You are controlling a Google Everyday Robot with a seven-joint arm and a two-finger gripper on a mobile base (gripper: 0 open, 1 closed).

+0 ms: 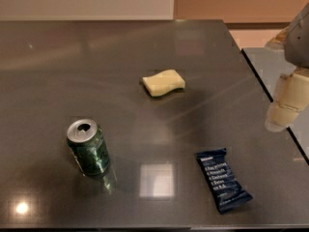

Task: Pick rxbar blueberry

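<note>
The rxbar blueberry (222,180) is a flat navy-blue wrapper with white text lines and crimped ends. It lies on the dark table (145,57) at the front right. My gripper (285,108) hangs at the right edge of the view, above the table's right edge. It is above and to the right of the bar, not touching it. Only part of it shows.
A green soda can (88,147) stands upright at the front left. A pale yellow sponge (163,82) lies near the table's middle. The table's right edge runs diagonally under the gripper, with a second surface (270,66) beyond it.
</note>
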